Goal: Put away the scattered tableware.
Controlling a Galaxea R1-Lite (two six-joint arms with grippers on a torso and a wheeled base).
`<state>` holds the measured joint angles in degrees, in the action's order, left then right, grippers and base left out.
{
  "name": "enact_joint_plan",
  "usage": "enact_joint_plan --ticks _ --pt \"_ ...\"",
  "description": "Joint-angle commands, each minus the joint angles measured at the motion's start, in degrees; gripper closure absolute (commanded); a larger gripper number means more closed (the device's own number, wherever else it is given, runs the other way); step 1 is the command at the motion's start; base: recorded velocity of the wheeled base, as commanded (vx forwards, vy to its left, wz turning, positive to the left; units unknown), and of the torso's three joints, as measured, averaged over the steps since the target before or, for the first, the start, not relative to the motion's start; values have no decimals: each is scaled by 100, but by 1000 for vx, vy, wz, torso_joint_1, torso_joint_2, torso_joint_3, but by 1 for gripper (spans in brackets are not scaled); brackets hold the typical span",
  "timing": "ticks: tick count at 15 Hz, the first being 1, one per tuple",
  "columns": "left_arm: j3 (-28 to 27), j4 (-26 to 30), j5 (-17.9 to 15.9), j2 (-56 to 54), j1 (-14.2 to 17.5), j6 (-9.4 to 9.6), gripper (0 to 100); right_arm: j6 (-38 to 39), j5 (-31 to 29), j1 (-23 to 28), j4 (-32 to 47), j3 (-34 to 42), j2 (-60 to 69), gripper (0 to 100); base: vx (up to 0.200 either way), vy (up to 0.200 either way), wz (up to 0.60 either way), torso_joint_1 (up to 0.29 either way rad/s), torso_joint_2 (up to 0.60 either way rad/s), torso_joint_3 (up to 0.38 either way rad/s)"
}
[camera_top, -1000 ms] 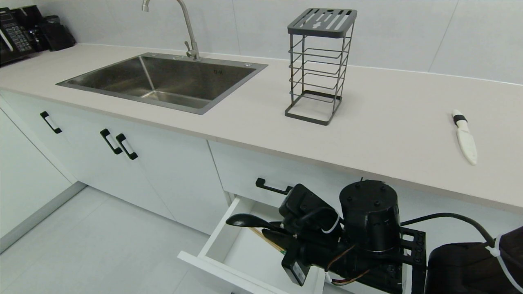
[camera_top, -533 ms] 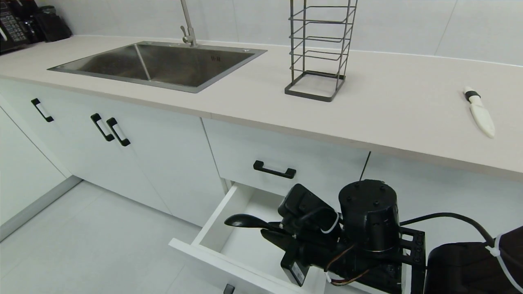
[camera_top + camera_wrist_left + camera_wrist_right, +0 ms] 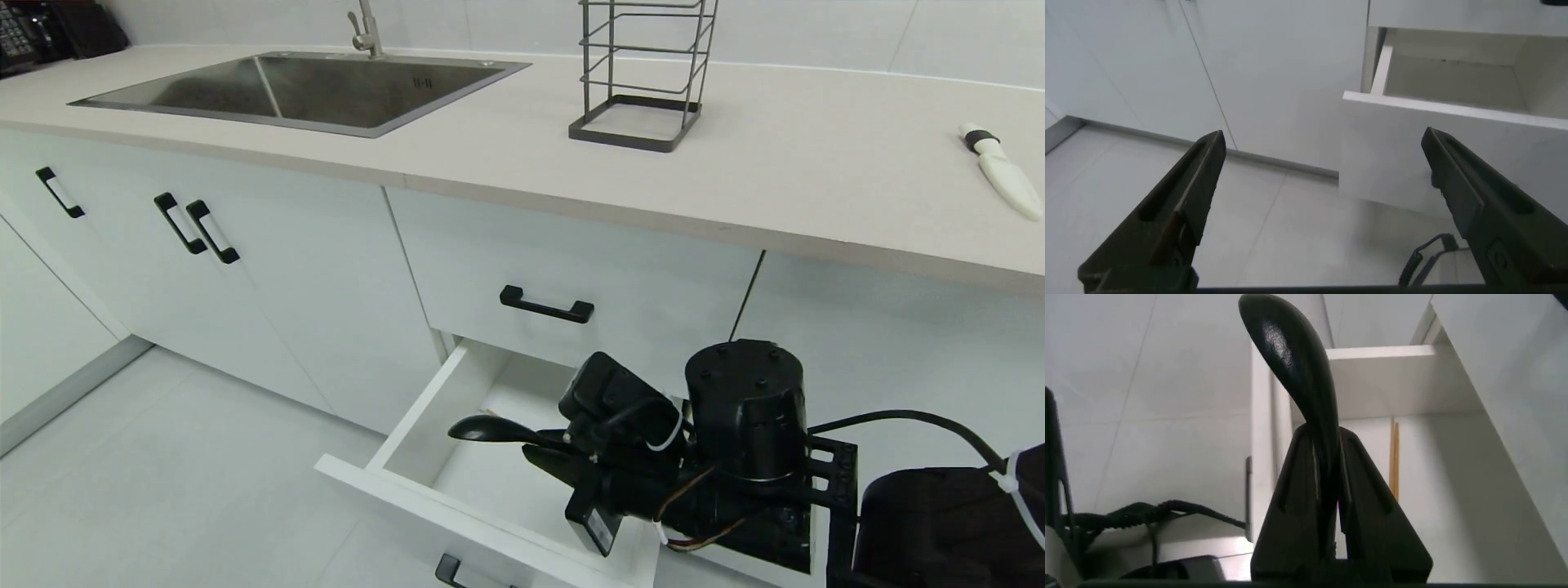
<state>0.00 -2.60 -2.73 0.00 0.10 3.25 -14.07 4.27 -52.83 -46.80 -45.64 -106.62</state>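
Observation:
A black spoon [image 3: 490, 428] sticks out of my right gripper [image 3: 563, 445], which is shut on its handle and hangs over the open white drawer [image 3: 408, 482] under the counter. In the right wrist view the spoon [image 3: 1290, 367] rises from between the shut fingers [image 3: 1372, 514], and wooden chopsticks [image 3: 1395, 461] lie in the drawer below. A white knife with a black band [image 3: 1001, 168] lies on the counter at the far right. My left gripper [image 3: 1323, 143] is open and holds nothing, low over the floor, facing the drawer's front [image 3: 1454, 122].
A dark wire rack [image 3: 645, 73] stands on the beige counter [image 3: 775, 188], right of the steel sink [image 3: 302, 86]. A shut drawer with a black handle [image 3: 545, 306] sits above the open one. Cabinet doors and bare floor lie to the left.
The whole head picture has shifted: counter, sink and rack sit higher and more of the drawer shows. The right gripper keeps the spoon at about the same place in the picture.

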Motion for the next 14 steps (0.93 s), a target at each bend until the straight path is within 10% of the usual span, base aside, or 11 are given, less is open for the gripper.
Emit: enact_joint_plan --ticks 1,14 --pt "0 -4 1 0 -1 0 0 1 -101 151 -40 -200 -87 100 0 0 0 -12 139 36" --pt "0 -4 1 0 -1 0 0 -79 -515 247 1156 -2283 -1942 100 0 0 0 0 7 7"
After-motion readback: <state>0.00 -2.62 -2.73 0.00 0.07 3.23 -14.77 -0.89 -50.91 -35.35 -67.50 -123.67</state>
